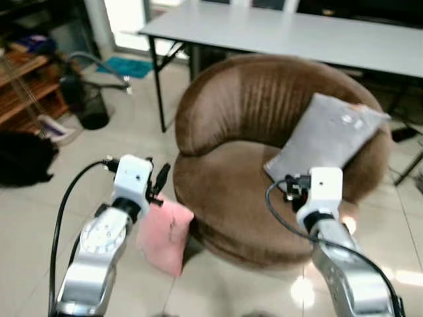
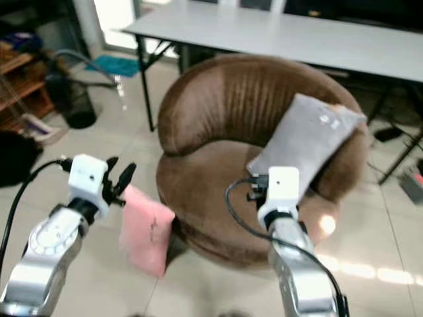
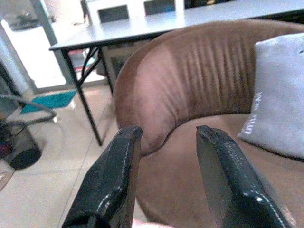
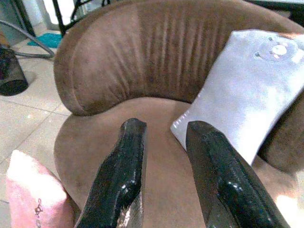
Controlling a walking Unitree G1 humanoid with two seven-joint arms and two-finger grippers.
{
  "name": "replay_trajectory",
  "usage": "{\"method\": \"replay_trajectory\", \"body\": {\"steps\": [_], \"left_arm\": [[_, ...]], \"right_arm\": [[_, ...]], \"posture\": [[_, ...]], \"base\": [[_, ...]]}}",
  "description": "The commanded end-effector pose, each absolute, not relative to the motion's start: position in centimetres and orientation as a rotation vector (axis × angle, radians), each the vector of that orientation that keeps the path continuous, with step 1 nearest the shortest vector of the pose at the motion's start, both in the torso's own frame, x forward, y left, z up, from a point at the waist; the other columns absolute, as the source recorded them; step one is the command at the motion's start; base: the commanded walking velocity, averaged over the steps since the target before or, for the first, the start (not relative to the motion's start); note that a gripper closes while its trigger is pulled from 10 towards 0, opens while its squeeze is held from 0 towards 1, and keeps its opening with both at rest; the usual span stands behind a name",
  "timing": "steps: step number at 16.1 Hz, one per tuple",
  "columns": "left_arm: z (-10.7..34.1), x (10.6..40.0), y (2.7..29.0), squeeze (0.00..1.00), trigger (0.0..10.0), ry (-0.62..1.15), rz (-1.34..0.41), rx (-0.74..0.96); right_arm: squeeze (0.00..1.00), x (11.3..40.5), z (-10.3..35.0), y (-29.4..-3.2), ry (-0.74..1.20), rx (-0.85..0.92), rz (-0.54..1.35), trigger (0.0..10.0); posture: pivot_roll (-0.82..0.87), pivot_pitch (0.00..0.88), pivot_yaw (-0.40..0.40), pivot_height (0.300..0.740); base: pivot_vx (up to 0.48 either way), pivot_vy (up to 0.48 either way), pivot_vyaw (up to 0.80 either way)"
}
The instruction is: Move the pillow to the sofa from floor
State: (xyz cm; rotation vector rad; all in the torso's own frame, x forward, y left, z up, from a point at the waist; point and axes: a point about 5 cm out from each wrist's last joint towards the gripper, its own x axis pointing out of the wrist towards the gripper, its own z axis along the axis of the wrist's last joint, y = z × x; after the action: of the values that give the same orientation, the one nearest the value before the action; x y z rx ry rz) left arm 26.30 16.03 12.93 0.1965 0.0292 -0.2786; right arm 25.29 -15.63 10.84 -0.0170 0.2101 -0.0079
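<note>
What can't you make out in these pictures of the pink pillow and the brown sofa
- Pink pillow: in the left eye view the left gripper and its wrist cover its upper corner; in the right wrist view the frame edge cuts it off.
- Grey pillow: its print is too small and blurred to read.
- Sofa: the right gripper covers part of the seat, and the front base is hidden behind the right arm.

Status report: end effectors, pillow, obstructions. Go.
Both end effectors open, empty: left, right. Pink pillow on floor, leaning against brown sofa. Grey pillow on seat, right side.
</note>
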Motion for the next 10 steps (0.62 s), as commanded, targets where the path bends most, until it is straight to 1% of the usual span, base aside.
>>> {"method": "replay_trajectory", "body": {"steps": [1,10], "left_arm": [[12.86,26.37,16.10,0.00,10.0,0.030,-0.276,0.214],[13.07,27.07,15.98,0.00,10.0,0.009,-0.284,0.228]], "right_arm": [[0.00,25.15,10.73,-15.98,0.220,-0.020,-0.027,10.0],[0.00,25.42,10.60,-15.95,0.216,-0.010,-0.035,10.0]], "posture": [[-0.05,0.056,0.008,0.740],[-0.04,0.029,0.009,0.740]], "base": [[0.000,0.480,-0.80],[0.000,0.480,-0.80]]}}
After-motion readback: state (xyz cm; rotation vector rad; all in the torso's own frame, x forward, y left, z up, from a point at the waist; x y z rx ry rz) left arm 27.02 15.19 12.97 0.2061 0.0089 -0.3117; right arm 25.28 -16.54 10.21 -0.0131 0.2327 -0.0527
